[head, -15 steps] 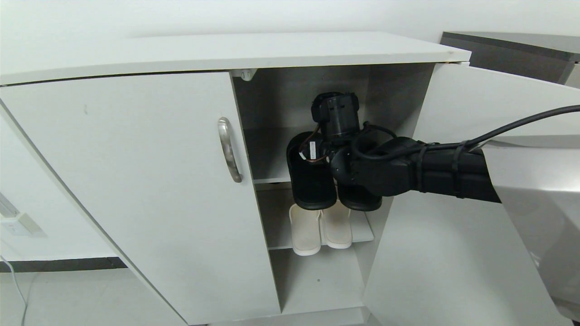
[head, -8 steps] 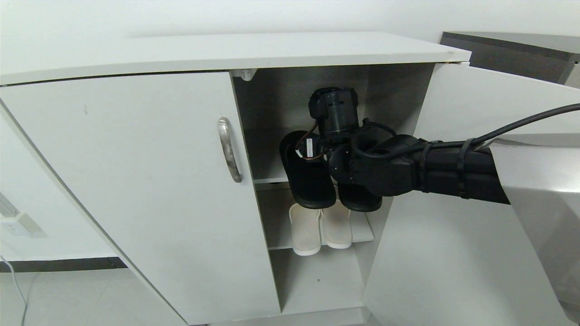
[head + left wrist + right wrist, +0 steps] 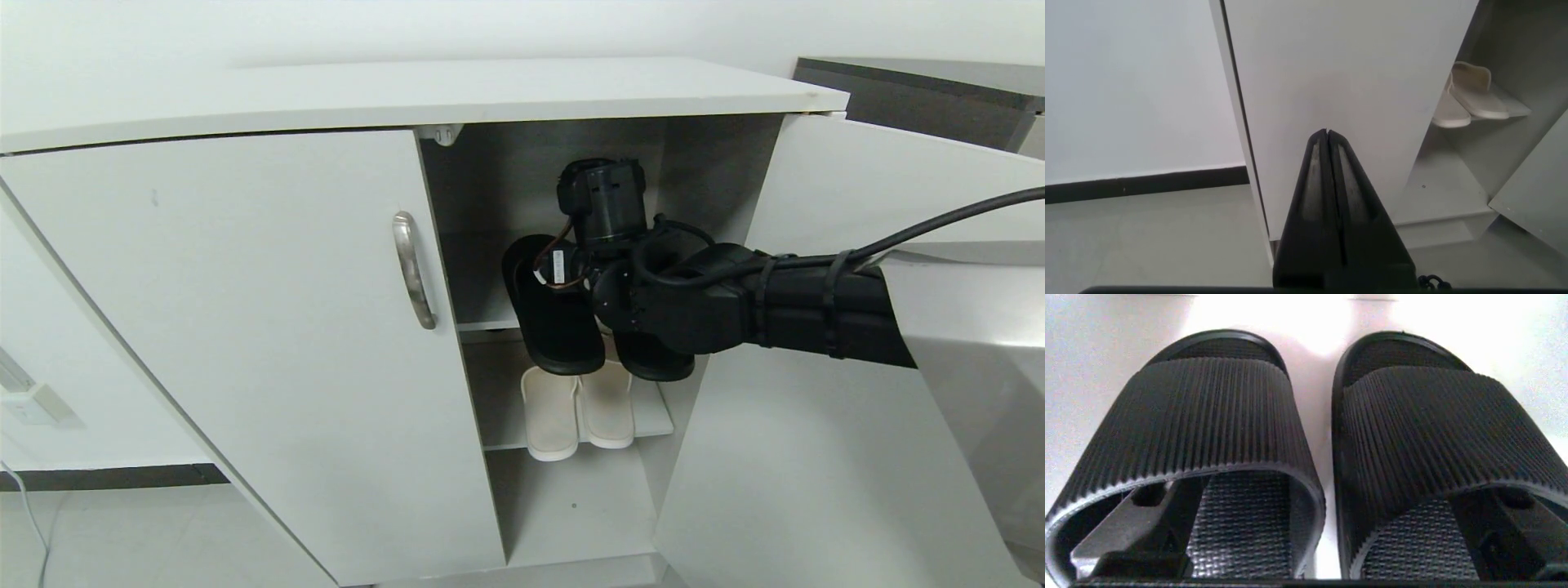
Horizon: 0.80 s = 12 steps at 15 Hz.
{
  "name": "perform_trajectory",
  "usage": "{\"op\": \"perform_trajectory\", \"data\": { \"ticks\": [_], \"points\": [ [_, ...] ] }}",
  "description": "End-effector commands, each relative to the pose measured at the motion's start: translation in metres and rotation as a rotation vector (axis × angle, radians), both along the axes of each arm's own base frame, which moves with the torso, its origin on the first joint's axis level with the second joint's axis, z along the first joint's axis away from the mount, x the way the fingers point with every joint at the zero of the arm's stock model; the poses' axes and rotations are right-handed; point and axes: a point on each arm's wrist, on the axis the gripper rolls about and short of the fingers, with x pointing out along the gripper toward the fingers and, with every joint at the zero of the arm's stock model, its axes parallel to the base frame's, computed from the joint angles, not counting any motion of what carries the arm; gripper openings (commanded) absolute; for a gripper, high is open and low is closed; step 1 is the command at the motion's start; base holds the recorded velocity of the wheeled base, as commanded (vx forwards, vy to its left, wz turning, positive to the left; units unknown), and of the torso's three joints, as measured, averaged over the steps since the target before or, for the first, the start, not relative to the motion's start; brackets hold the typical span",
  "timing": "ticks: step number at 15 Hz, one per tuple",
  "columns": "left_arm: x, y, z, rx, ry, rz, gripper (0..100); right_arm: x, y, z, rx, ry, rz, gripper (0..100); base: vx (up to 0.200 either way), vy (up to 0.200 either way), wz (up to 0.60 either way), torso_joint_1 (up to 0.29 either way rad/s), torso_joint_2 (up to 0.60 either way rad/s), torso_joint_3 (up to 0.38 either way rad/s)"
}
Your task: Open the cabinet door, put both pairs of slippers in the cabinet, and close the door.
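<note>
Two at once, says the operator. How will the black slippers (image 3: 555, 318) handle?

Me: Light, I'd judge, and rubbery. The ribbed straps should flex and the textured footbeds give some bite, so I'd expect little slipping and no risk of breakage. The strap is the natural hold. My right gripper (image 3: 1319, 539) is spread open in the pair, with one of its fingers (image 3: 1123, 539) tucked under each strap.

Operator: Where are they?

Me: Inside the cabinet (image 3: 490, 90), past the open door (image 3: 816, 457). They are over the front edge of the upper shelf (image 3: 482, 278), above the white slippers (image 3: 578, 412) lying on the middle shelf (image 3: 498, 392). I cannot tell whether they touch the shelf.

Operator: And your arms?

Me: My right arm reaches in from the right, wrist bent into the opening. My left gripper (image 3: 1327, 143) hangs low outside, fingers pressed together on nothing, facing the closed door (image 3: 1331, 65).
</note>
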Motion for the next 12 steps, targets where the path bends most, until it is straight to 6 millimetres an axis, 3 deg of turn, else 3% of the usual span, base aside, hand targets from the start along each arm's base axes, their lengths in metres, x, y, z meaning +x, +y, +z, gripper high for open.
{"op": "perform_trajectory", "data": {
  "ticks": [1,12],
  "points": [
    [0.0001,0.0000,0.0000,0.000,0.001,0.001,0,0.0062,-0.0001,-0.0081,-0.016,0.009,-0.005,100,0.000,0.000,0.00,0.000,0.00,0.000],
    [0.0001,0.0000,0.0000,0.000,0.001,0.001,0,0.0043,-0.0010,-0.0003,0.006,-0.021,-0.006,100,0.000,0.000,0.00,0.000,0.00,0.000]
  ]
}}
